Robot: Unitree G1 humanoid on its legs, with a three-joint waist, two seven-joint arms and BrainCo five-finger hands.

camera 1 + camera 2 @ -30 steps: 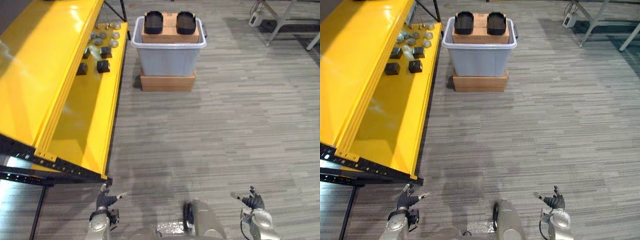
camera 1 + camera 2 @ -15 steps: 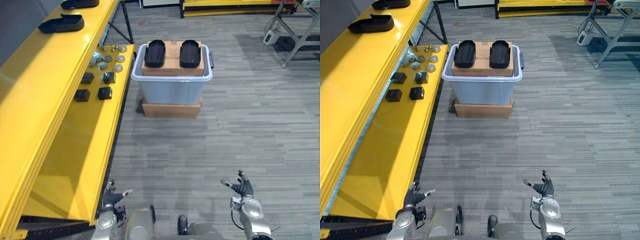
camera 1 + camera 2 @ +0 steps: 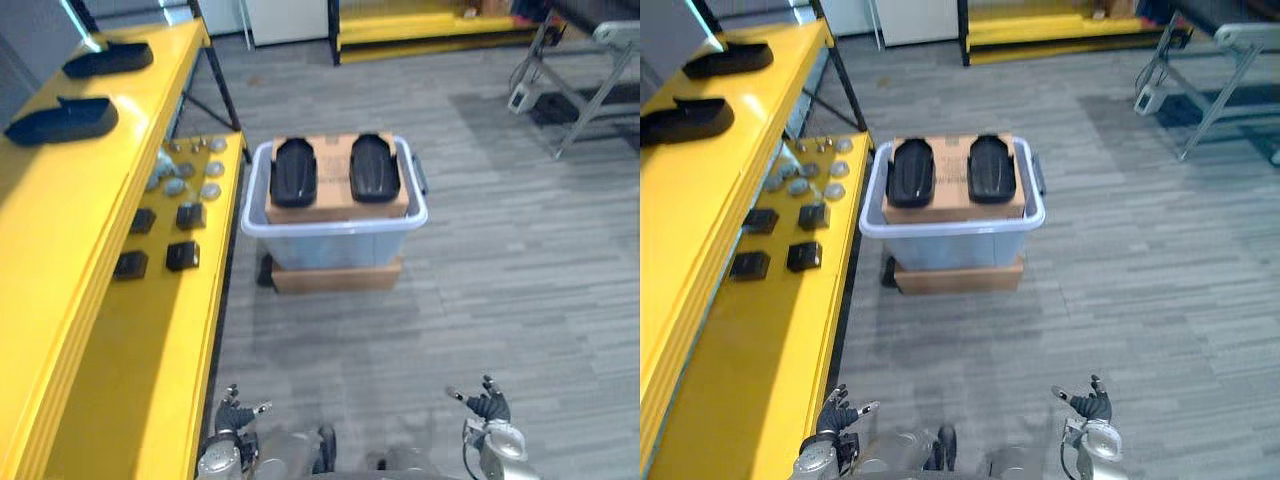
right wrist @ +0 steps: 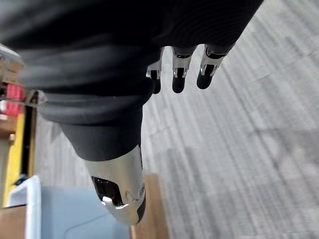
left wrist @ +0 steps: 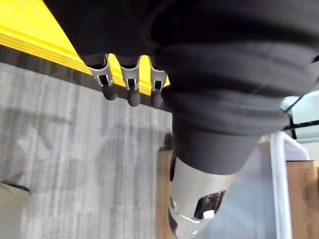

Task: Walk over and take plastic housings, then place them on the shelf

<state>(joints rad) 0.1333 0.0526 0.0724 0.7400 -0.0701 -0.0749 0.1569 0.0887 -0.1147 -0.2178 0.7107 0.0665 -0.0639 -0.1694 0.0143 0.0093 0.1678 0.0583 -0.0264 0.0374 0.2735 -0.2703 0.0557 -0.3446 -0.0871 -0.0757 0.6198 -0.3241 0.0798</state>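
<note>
Right, from the head camera you have two black plastic housings lying side by side on a cardboard box. That box sits in a grey bin, and the bin stands on a flat brown box on the floor, well ahead of the robot. Along your left runs the yellow shelf. Its upper level carries two further housings, and its lower level holds dark blocks and silver discs. The left hand and right hand hang low at the near edge, well apart from the bin, both with fingers loosely spread and empty.

From the left wrist camera, you see that hand's fingers straight over the grey floor, the shelf's yellow edge behind them and the bin's pale rim past the thumb.

From the right wrist camera, the fingers are likewise relaxed above the floor, the thumb held apart from them, toward the bin's corner.
</note>
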